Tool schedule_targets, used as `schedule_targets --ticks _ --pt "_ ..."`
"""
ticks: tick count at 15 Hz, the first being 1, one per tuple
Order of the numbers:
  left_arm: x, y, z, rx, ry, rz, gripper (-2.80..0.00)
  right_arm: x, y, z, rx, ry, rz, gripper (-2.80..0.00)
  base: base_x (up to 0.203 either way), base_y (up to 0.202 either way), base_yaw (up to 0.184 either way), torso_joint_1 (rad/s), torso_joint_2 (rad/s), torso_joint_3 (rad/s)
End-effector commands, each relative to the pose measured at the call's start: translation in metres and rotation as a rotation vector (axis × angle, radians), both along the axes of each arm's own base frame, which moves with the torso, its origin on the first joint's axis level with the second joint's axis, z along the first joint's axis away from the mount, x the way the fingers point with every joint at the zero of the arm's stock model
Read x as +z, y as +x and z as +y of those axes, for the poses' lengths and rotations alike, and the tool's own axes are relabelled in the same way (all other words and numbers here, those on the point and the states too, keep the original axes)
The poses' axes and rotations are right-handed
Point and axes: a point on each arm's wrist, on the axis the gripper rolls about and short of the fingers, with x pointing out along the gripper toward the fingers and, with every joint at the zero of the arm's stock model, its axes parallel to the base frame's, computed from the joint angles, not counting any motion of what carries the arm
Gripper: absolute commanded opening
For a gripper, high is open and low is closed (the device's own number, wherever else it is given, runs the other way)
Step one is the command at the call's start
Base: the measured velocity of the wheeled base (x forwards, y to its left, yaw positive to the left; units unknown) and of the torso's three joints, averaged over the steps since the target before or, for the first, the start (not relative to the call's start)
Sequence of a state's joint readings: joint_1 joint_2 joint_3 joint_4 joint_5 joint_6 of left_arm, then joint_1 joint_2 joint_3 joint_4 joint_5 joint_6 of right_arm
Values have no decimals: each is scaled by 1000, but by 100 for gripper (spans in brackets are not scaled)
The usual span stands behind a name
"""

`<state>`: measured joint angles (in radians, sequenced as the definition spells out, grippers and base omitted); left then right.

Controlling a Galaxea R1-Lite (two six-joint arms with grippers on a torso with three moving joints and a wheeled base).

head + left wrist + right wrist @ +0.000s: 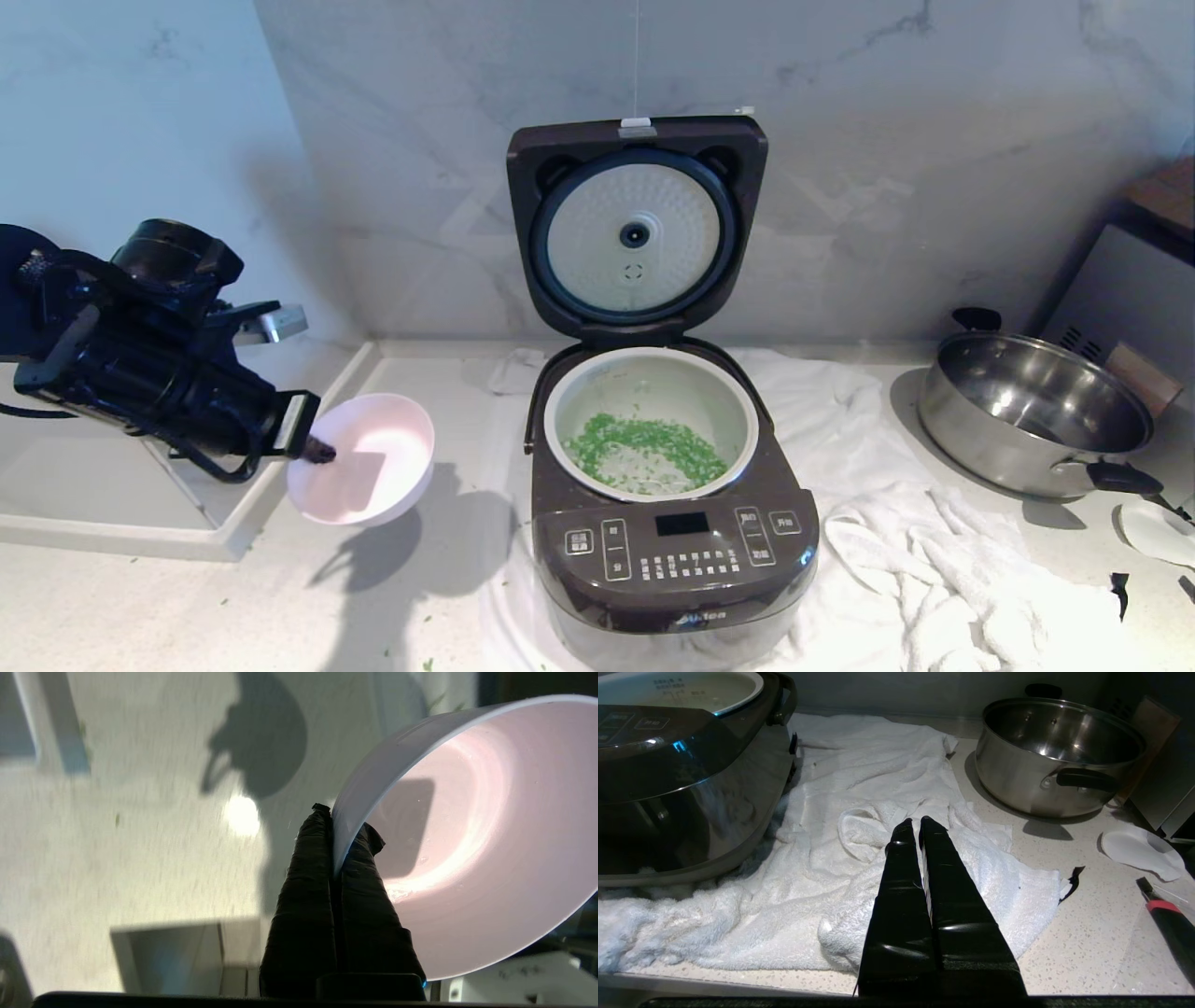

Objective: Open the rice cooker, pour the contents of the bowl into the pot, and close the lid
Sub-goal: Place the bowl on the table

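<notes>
Emptied bowl (pixel 366 459), pinched by its rim in the closed left gripper (pixel 320 452) beside the rice cooker (pixel 667 523), contents (pixel 644 450) in pot (pixel 569 411): slippage risked if thin-edge grip loosens; right gripper (pixel 916 824) closed, empty.

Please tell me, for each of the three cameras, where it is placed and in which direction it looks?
Head view: sits high, looks forward and down at the rice cooker, whose lid is up; the left arm shows at the left, its left claw pinching the bowl.
Left wrist view: sits behind the left claw, looks along it at the bowl's empty inside and the counter.
Right wrist view: sits behind the shut right claw, looks over the towel.
Shared: head and right wrist views both show the steel pot.
</notes>
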<state>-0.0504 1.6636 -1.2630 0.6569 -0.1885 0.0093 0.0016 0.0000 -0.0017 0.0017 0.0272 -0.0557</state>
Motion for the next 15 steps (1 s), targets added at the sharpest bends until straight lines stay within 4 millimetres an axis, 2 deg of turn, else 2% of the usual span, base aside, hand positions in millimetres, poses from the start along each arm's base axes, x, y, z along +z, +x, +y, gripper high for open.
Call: schedule_targets --ticks 1,5,7,10,13,15 --pt "-7 -11 8 33 22 86 -280 0 0 0 0 -1 -2 -280 0 0 0 0 0 0" --pt "-49 -41 14 77 87 229 -280 0 0 0 1 -1 -2 -280 0 0 0 0 0 0" --pt "-78 -44 22 112 89 226 -280 0 0 0 0 -1 -2 -280 0 0 0 0 0 0" --pt "-116 -35 30 176 81 164 -280 0 0 0 1 -1 -2 -280 0 0 0 0 0 0" --pt "-148 -18 37 354 16 196 -280 0 0 0 0 -1 -2 -280 0 0 0 0 0 0" --pt "-166 -12 57 464 12 226 -280 0 0 0 1 -1 -2 -280 0 0 0 0 0 0"
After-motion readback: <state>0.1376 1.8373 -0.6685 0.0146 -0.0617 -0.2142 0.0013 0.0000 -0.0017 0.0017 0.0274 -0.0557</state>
